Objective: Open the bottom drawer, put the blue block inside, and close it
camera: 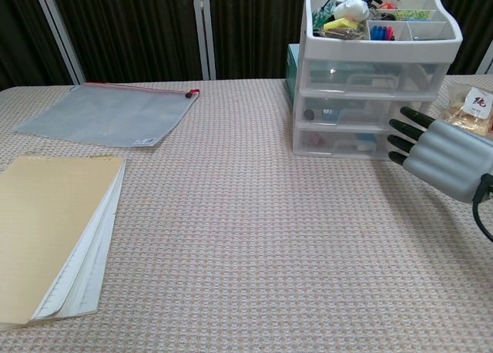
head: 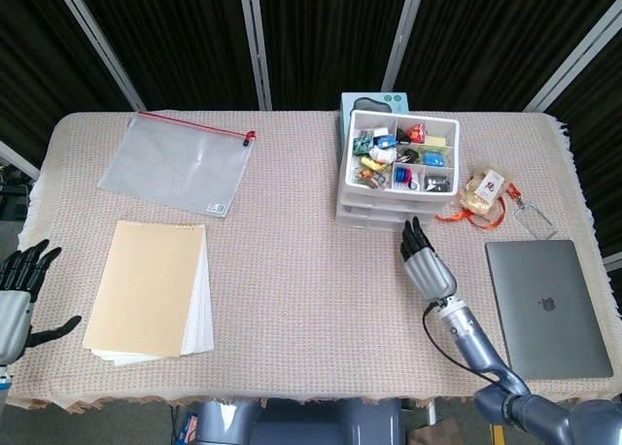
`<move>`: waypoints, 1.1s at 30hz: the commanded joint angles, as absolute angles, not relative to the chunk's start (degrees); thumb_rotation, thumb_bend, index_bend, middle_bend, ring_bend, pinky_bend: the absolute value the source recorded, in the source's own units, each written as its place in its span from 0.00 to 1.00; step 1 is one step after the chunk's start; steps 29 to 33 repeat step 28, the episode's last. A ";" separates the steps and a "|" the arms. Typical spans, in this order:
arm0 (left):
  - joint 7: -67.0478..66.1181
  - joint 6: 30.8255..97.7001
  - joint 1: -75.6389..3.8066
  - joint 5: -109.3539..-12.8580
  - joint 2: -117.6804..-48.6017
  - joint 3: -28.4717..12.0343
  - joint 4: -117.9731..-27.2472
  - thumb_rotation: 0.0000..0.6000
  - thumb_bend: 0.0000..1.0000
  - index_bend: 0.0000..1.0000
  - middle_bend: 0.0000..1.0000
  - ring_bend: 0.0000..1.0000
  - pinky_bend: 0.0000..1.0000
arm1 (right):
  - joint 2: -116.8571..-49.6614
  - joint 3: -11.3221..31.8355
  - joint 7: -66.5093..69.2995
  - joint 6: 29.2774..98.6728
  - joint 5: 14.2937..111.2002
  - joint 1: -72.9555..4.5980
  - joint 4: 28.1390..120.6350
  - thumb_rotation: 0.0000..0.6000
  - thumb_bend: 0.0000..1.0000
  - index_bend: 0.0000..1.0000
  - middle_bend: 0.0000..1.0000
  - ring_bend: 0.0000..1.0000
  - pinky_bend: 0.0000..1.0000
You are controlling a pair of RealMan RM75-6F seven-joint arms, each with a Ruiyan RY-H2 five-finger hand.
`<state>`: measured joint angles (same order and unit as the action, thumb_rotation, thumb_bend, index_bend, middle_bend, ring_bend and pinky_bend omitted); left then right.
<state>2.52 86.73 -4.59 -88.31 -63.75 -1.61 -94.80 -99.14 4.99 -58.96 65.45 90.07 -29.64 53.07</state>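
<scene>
The bottom drawer (camera: 343,142) was shut, flush in the drawer unit (camera: 370,75) near the table's (head: 292,270) far edge, the blue block (camera: 368,139) showing through its clear front. My right hand (camera: 443,154) hovered just beside it, fingers straight and apart, holding nothing. A snack bag (head: 486,189) with unreadable red print lay right of the unit; nearer, a laptop (head: 547,307) bore an Apple logo. My left hand (head: 17,294) hung open off the table's left edge.

White drawer unit (head: 387,212), silver laptop (head: 549,308)
</scene>
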 commanded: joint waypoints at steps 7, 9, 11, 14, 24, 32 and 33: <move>1.77 87.01 -4.44 -88.52 -63.92 -1.49 -94.61 1.00 0.18 0.08 0.00 0.00 0.00 | -90.10 4.22 -49.66 74.58 91.80 -25.81 68.84 1.00 0.26 0.20 0.12 0.02 0.01; 1.57 87.06 -4.40 -88.51 -63.97 -1.49 -94.55 1.00 0.18 0.08 0.00 0.00 0.00 | -87.26 4.48 -45.60 76.90 91.52 -24.39 73.76 1.00 0.19 0.19 0.12 0.02 0.03; 1.19 87.01 -4.38 -88.40 -64.05 -1.48 -94.43 1.00 0.18 0.08 0.00 0.00 0.00 | -84.18 4.77 -40.24 79.49 90.99 -22.63 78.93 1.00 0.12 0.17 0.11 0.02 0.05; 0.50 86.78 -4.44 -88.30 -64.15 -1.43 -94.30 1.00 0.18 0.08 0.00 0.00 0.00 | -78.82 4.61 -30.59 82.68 89.61 -19.43 86.82 1.00 0.03 0.14 0.09 0.00 0.05; -4.59 86.14 -4.46 -88.06 -64.24 -1.02 -93.68 1.00 0.18 0.08 0.00 0.00 0.00 | -64.93 0.37 -3.95 85.14 84.98 -10.56 100.30 1.00 0.00 0.07 0.00 0.00 0.05; -5.01 86.48 -4.53 -88.36 -64.33 -1.17 -93.44 1.00 0.18 0.08 0.00 0.00 0.00 | -64.25 0.27 -2.30 87.02 86.23 -9.26 97.60 1.00 0.00 0.06 0.00 0.00 0.05; -5.01 86.48 -4.53 -88.36 -64.33 -1.17 -93.44 1.00 0.18 0.08 0.00 0.00 0.00 | -64.25 0.27 -2.30 87.02 86.23 -9.26 97.60 1.00 0.00 0.06 0.00 0.00 0.05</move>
